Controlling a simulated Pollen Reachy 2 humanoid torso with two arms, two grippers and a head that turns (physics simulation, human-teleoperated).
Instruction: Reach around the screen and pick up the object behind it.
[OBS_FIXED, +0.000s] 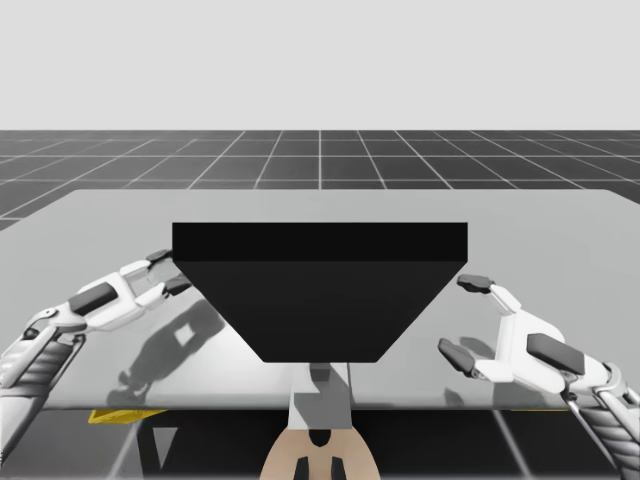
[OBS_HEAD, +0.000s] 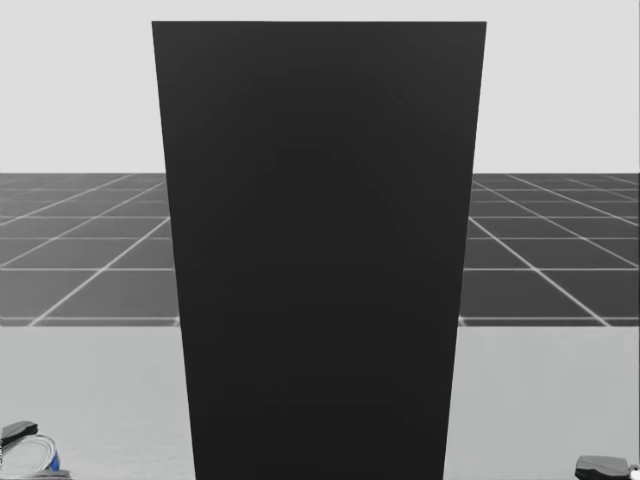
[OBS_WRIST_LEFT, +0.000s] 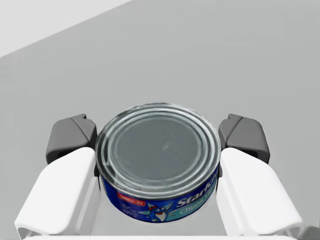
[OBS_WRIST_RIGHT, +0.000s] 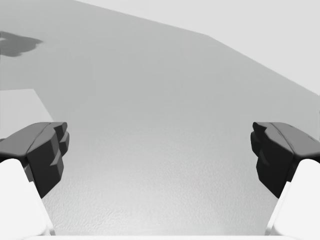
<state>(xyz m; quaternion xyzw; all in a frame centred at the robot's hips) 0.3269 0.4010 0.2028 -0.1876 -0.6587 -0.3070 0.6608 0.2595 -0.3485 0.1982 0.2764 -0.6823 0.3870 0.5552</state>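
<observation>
Your left claw (OBS_WRIST_LEFT: 157, 136) clamps the short blue can (OBS_WRIST_LEFT: 158, 161) between both fingers, silver lid up, while your right claw (OBS_WRIST_RIGHT: 161, 150) stands spread wide over the counter (OBS_WRIST_RIGHT: 150, 85).

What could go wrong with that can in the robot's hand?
The low blue can might slip, since the left gripper pinches only its round sides. Pulling back, that arm could bump the black screen, which it sits right beside. The screen also blocks the head view.
</observation>
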